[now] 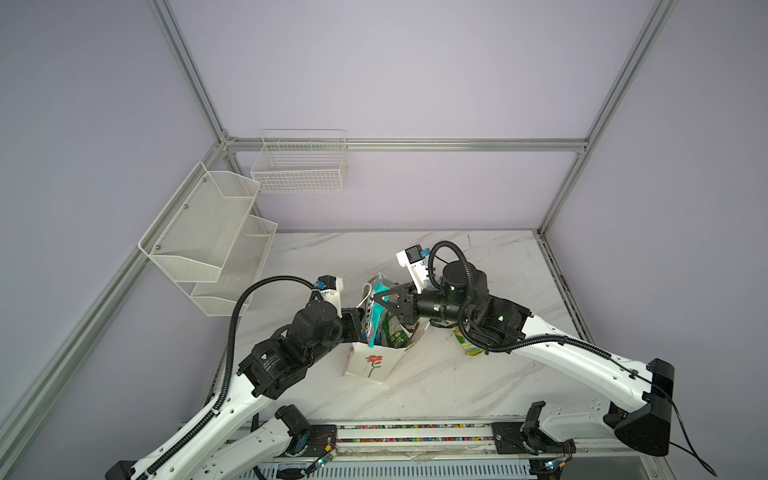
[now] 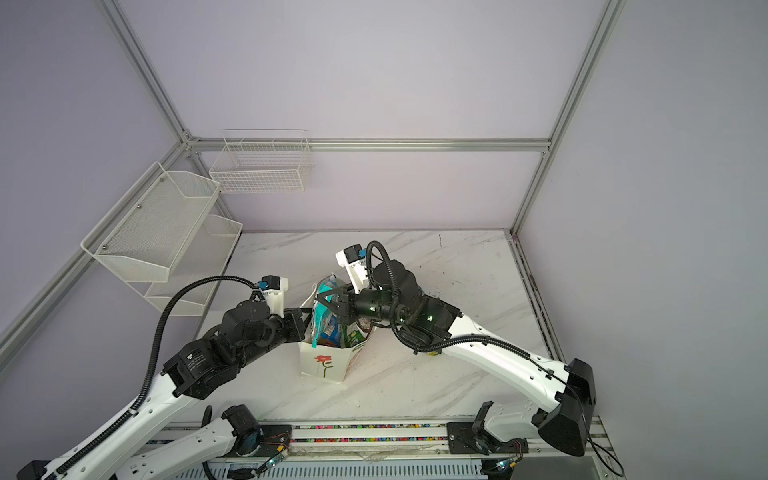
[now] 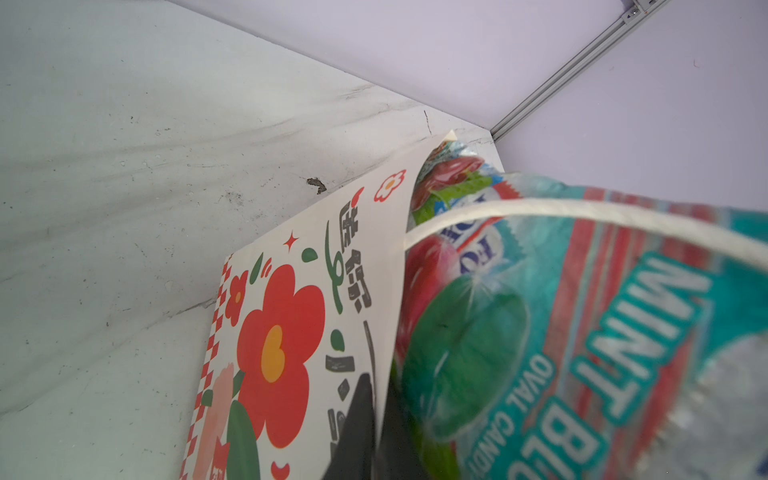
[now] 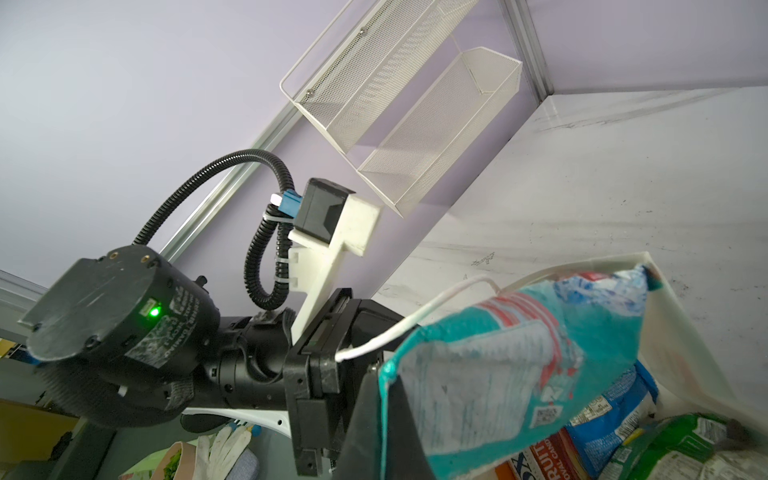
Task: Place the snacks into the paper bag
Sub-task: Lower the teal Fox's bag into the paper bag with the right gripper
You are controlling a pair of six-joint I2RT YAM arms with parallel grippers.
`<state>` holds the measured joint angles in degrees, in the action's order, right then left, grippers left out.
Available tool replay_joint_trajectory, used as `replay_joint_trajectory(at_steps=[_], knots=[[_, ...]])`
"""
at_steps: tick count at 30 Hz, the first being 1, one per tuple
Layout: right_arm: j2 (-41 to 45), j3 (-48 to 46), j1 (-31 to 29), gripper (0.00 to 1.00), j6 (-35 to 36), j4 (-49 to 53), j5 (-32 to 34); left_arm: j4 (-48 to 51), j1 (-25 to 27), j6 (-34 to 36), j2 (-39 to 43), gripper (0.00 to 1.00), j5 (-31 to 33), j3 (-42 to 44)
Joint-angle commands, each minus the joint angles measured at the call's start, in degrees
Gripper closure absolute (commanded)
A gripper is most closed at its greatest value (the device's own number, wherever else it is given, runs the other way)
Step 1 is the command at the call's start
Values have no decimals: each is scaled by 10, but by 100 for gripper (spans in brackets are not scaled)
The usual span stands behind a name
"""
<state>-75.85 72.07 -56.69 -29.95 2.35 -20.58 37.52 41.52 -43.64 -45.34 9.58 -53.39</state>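
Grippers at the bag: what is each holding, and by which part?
Left gripper pinches the paper bag by its side wall, at the rim. Right gripper is shut on the teal mint pouch, gripping one edge near a corner.

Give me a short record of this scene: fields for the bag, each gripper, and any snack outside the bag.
bag: paper bag standing on the table, several packets inside
left gripper: shut on the bag's side wall
right gripper: shut on a teal pouch poking out of the bag
outside: one green packet on the table, beneath the right arm
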Motion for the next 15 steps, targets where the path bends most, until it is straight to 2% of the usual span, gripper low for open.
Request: replay_joint_trajectory(at_steps=[1,15], knots=[[4,-4,-4,100,-1,-44,-3,16,-2,14,8,100,2,-49],[2,-13,-4,100,-4,-55,-2,19,-2,13,16,100,4,-45]])
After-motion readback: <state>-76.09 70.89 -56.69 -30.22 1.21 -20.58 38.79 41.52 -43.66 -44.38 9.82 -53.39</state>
